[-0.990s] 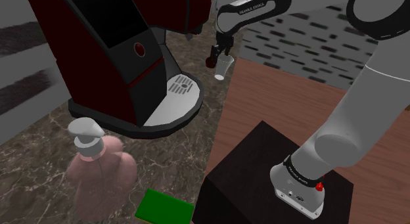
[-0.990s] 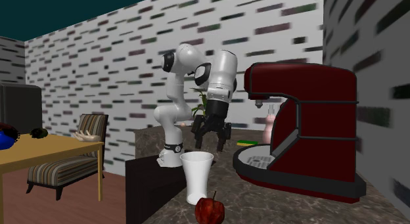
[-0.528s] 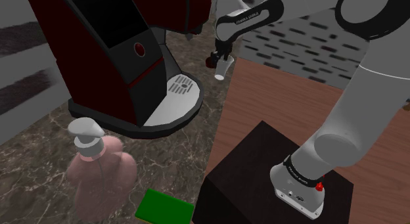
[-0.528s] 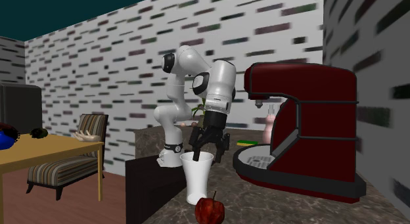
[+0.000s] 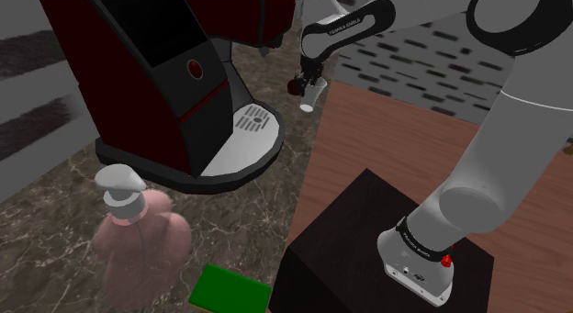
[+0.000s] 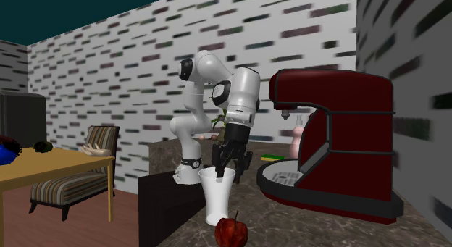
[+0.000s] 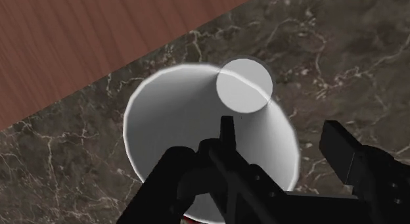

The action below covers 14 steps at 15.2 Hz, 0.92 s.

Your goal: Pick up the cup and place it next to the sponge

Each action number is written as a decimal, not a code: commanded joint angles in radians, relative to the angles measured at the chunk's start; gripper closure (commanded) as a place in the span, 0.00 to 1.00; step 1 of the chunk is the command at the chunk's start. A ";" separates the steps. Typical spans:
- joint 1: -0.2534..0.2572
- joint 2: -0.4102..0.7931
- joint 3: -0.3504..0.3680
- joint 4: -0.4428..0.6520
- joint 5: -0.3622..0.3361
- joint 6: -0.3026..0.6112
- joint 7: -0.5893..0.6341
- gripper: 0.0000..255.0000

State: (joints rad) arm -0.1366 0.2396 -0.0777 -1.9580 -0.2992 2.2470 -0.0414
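A white cup point(image 5: 311, 96) stands upright on the dark marble counter point(image 5: 275, 196), near its edge by the wooden floor. In the second exterior view the cup point(image 6: 217, 197) is a tall flared tumbler. My black gripper point(image 5: 307, 83) is lowered onto its rim. In the wrist view the gripper point(image 7: 282, 134) straddles the wall of the cup point(image 7: 177, 117): one finger is inside, the other outside, and a gap shows between the outer finger and the wall. The sponge point(image 5: 230, 289) is a green block at the counter's near end, far from the cup.
A big dark-red coffee machine point(image 5: 165, 72) stands beside the cup. A pink soap dispenser point(image 5: 138, 238) is next to the sponge. A red apple point(image 6: 230, 229) lies by the cup's foot. The dark stand point(image 5: 358, 247) borders the counter. A wooden table point(image 6: 51, 166) and striped chair stand far off.
The gripper came down from above the cup onto its rim. Since then its fingers have drawn closer together around the cup's wall. The cup has not moved.
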 commanded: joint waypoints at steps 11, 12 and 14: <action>0.000 -0.013 0.001 0.010 0.004 -0.023 -0.007 1.00; 0.001 -0.019 0.001 0.016 0.006 -0.034 -0.010 1.00; 0.001 -0.031 0.002 0.028 0.009 -0.057 -0.017 1.00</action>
State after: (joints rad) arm -0.1361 0.2162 -0.0758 -1.9343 -0.2915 2.2011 -0.0552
